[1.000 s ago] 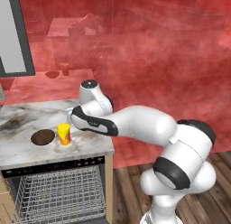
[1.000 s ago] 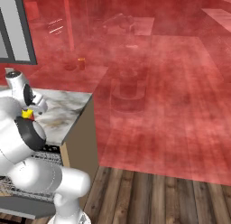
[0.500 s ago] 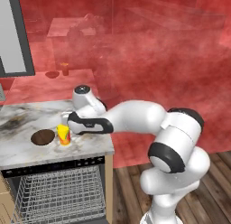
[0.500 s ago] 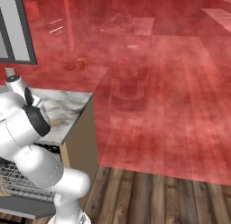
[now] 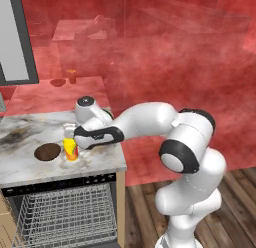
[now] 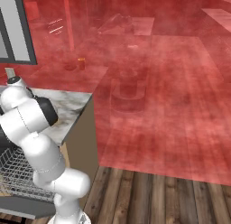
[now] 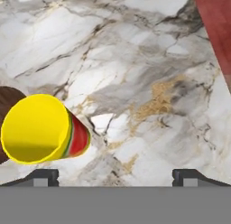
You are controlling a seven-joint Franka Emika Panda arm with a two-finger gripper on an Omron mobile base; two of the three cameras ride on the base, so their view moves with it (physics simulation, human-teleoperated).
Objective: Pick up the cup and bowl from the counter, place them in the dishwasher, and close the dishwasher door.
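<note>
Pincer hovering spread over the marble surface, holding nothing.

The pincer (image 7: 115, 175) is hanging just above the cup (image 5: 70, 149), which is standing near the front edge of the surface (image 5: 30, 169), just beside the bowl (image 5: 47, 152); the dishwasher (image 5: 65, 214) rack is showing below.

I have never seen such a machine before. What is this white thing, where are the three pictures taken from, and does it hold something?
The white thing is a robot arm with a two-finger gripper, rendered in a simulated kitchen. Two pictures come from cameras behind the arm, left and right. The third looks along the gripper. On the marble counter stand a yellow cup and a brown bowl. Below is the dishwasher with its wire rack. The gripper is open above the cup and holds nothing.
</note>
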